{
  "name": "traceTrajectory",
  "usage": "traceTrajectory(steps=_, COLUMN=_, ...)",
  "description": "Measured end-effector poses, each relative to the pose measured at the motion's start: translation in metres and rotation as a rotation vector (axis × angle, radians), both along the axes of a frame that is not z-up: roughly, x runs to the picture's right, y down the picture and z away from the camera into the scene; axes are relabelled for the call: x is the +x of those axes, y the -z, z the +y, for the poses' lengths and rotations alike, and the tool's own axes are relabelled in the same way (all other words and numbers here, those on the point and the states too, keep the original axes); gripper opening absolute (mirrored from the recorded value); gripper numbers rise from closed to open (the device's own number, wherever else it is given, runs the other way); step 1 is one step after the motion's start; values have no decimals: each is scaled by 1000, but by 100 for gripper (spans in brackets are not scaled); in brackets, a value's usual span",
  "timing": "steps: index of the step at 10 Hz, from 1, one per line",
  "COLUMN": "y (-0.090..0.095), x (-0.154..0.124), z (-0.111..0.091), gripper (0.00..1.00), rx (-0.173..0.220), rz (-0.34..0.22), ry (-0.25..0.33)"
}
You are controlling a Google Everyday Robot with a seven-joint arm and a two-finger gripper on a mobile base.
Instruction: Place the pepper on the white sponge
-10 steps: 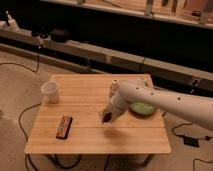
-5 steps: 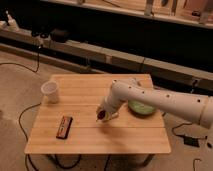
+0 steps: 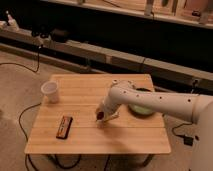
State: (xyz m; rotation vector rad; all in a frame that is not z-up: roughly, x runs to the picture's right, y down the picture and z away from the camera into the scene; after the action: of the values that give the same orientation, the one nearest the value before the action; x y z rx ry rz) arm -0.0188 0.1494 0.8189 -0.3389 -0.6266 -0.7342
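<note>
My gripper [image 3: 102, 116] hangs at the end of the white arm that reaches in from the right, low over the middle of the wooden table [image 3: 80, 102]. A small dark red pepper [image 3: 99, 115] shows between its fingertips, held just above the tabletop.
A white cup [image 3: 50, 92] stands at the table's left. A flat dark bar with orange markings [image 3: 64, 126] lies at the front left. A green bowl [image 3: 140, 108] sits at the right, partly behind the arm. Cables run over the floor around the table.
The gripper has moved a little to the left and down over the table, with the pepper in it. The cup, bar and bowl have not moved.
</note>
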Motion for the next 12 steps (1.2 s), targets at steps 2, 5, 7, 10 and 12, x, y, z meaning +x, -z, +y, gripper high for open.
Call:
traceTrajectory(steps=2, y=-10, x=1, z=6, gripper=8, rx=-29, rz=8, ry=-5)
traceTrajectory(steps=5, y=-20, x=6, z=5, gripper=8, rx=-71, rz=19, ry=2)
traceTrajectory(steps=7, y=-22, x=9, z=-3, gripper=8, rx=-80, rz=15, ry=3)
traceTrajectory(steps=10, y=-27, x=19, z=-9, gripper=26, rx=-102, rz=24, ry=-4)
traceTrajectory(steps=12, y=-31, x=29, z=-11, gripper=47, rx=-108, rz=43, ry=-10)
